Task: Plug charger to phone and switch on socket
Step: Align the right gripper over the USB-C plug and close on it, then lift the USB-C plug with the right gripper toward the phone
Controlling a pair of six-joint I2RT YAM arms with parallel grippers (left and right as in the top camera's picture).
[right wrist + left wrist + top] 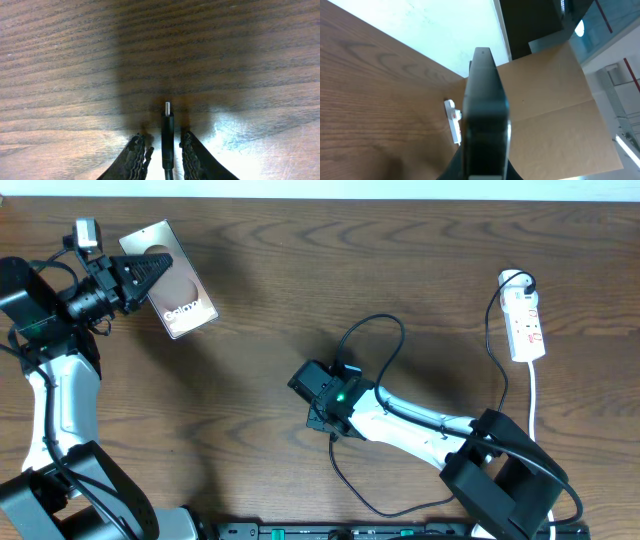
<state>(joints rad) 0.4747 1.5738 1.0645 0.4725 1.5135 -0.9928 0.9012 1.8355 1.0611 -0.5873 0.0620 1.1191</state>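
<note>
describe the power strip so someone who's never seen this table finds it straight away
Go to the right side of the wooden table, past the right arm. Near that edge lies the socket, a small white power strip, its white lead trailing toward the robot and the thin black charger meeting its far end. Unlike the white arm, it is a flat bar with red switch marks.

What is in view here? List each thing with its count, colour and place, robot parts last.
table: one, brown wood, under everything
phone: one, brownish-grey, white lettering, upper left, in the left gripper
charger: one, black cable, loops at centre, its end between the fingers of the right gripper
socket: one, white, red marks, right side
left gripper: one, black, upper left, shut on the phone
right gripper: one, black, centre, flanking the charger's end
</note>
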